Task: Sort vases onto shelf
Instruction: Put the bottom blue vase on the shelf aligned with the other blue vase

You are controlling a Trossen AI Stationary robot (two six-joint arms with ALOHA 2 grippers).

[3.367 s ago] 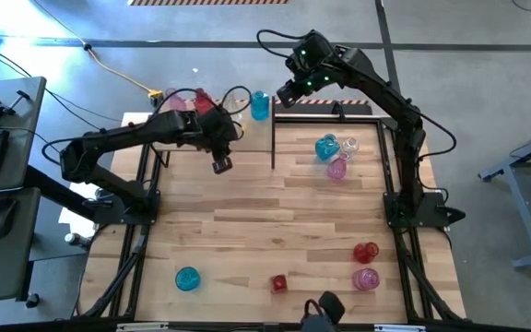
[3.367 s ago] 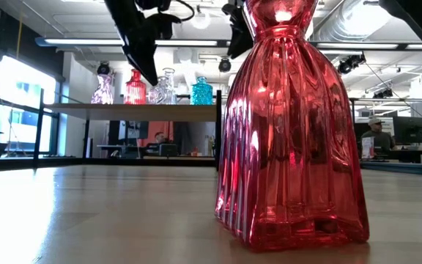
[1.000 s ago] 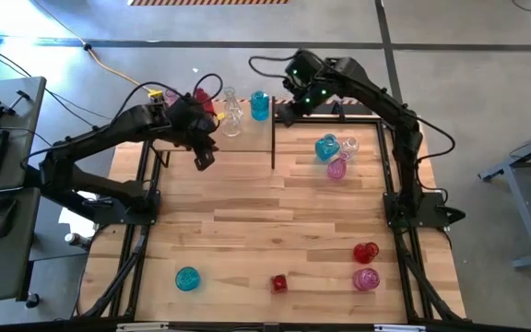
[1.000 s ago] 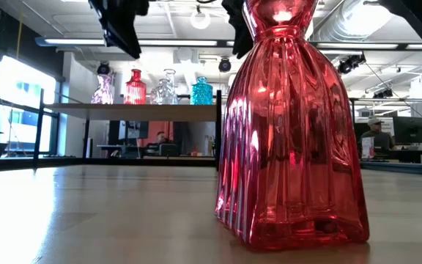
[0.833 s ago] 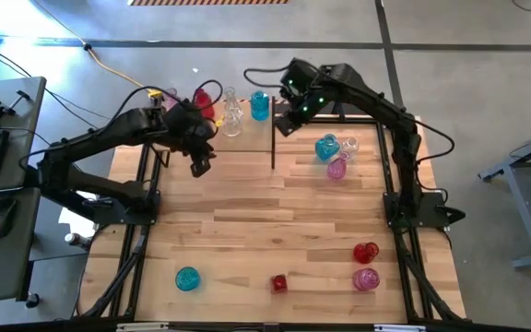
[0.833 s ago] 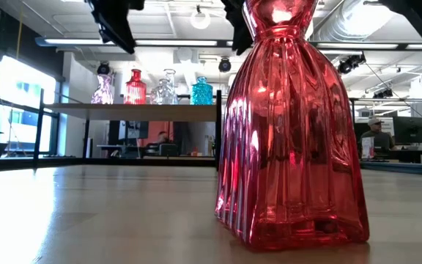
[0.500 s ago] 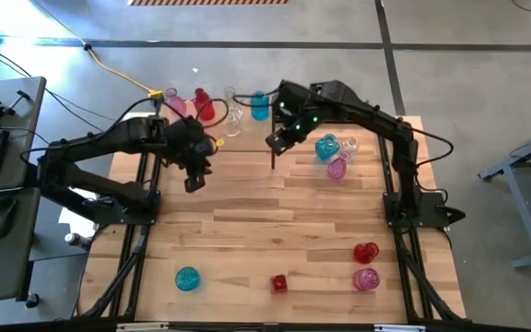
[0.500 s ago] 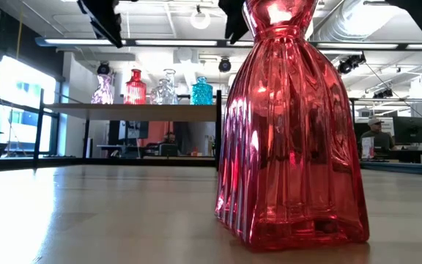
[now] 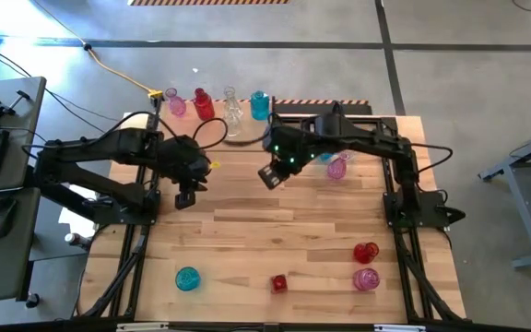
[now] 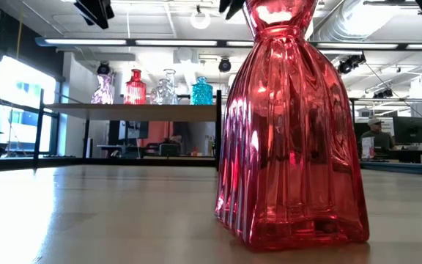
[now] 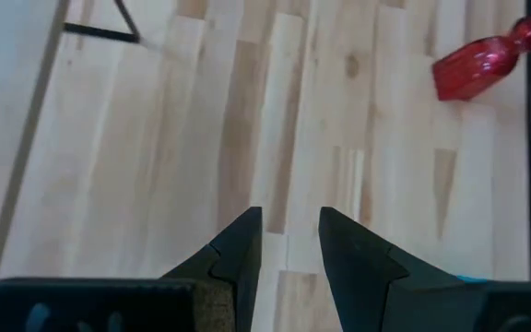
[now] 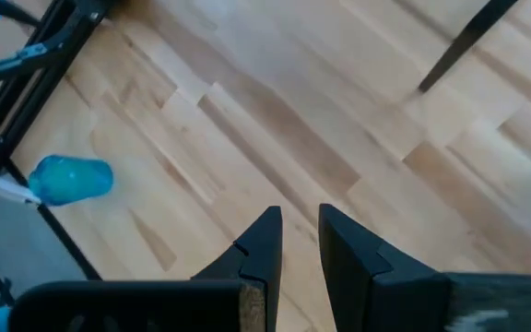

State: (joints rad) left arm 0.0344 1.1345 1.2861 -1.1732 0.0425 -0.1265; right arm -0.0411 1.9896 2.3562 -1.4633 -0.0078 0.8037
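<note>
The light wood shelf on its black metal frame [image 9: 247, 138] stands at the far edge of the plank-striped wooden tabletop [image 9: 275, 231]. Four ribbed, translucent glass vases stand upright in a row on it: a pink one [image 9: 175, 104], a red one [image 9: 202, 104], a clear one [image 9: 232, 108] and a teal-blue one [image 9: 260, 105]. In the low view they line the shelf top in the same order, each round-bodied with a narrow neck.

More vases are on the tabletop. A fluted red glass vase [image 10: 290, 125] with a flared, skirt-like base stands upright close to the low camera and fills much of that view; from above it is the small red shape at the near edge [image 9: 278, 283]. A teal-blue vase [image 9: 187, 278] is near the left front corner, and a red one [image 9: 365, 252] and a pink one [image 9: 366, 278] sit close together near the right front. A pink vase [image 9: 337, 168] is just beside the right arm.

The left gripper [image 9: 184, 197] hangs over bare planks in front of the shelf, its two dark fingers a narrow gap apart and holding nothing. The right gripper [image 9: 269, 175] hovers over the middle of the table, fingers likewise slightly parted and empty.
</note>
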